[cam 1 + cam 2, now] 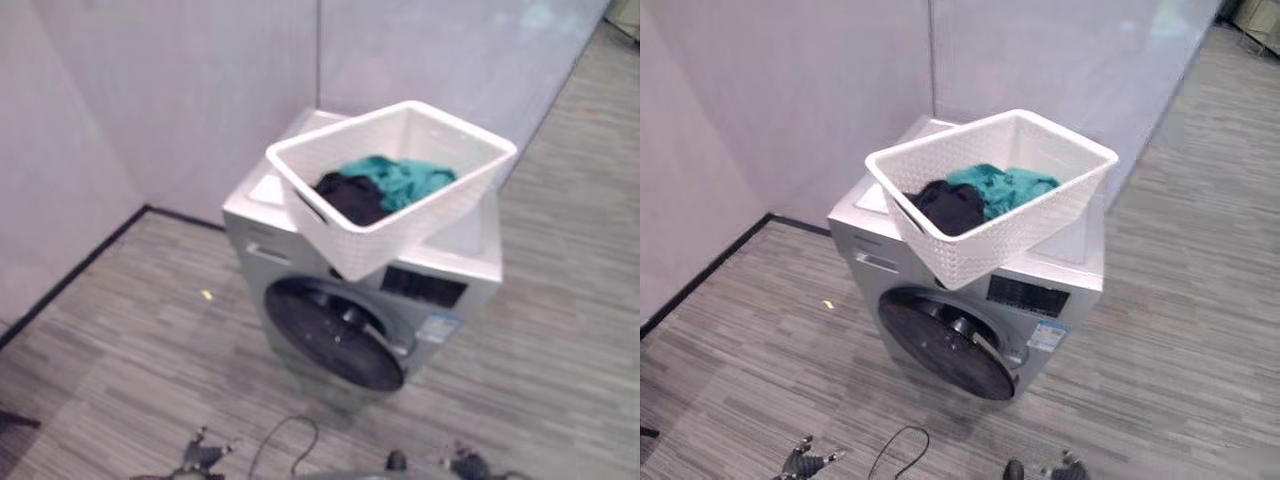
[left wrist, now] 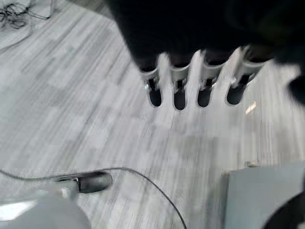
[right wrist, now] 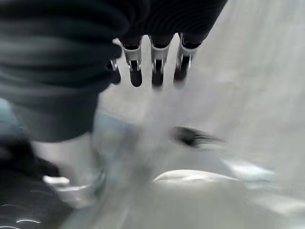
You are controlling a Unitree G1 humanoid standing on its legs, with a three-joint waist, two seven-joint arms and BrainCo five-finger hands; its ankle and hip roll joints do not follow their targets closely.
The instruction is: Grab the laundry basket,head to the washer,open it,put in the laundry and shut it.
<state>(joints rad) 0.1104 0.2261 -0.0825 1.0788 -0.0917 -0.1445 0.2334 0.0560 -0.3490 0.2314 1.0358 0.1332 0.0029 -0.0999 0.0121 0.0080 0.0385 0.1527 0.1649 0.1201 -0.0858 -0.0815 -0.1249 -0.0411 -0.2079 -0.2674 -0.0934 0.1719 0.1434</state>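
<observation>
A white woven laundry basket [image 1: 420,215] rests askew on top of the washer [image 1: 455,262], its near corner jutting out past the front edge. Inside lie a teal garment [image 1: 405,178] and a black garment [image 1: 350,197]. The washer is silver-white, and its dark round door [image 1: 335,332] is ajar. My left hand [image 2: 178,90] hangs low over the floor with straight fingers, holding nothing; a corner of the washer [image 2: 262,195] shows past it. My right hand [image 3: 155,69] also points down with straight, empty fingers.
The washer stands in a corner formed by pale lilac walls [image 1: 180,90]. Grey plank flooring [image 1: 120,370] spreads in front and to the right. A small yellow scrap [image 1: 207,294] lies on the floor left of the washer.
</observation>
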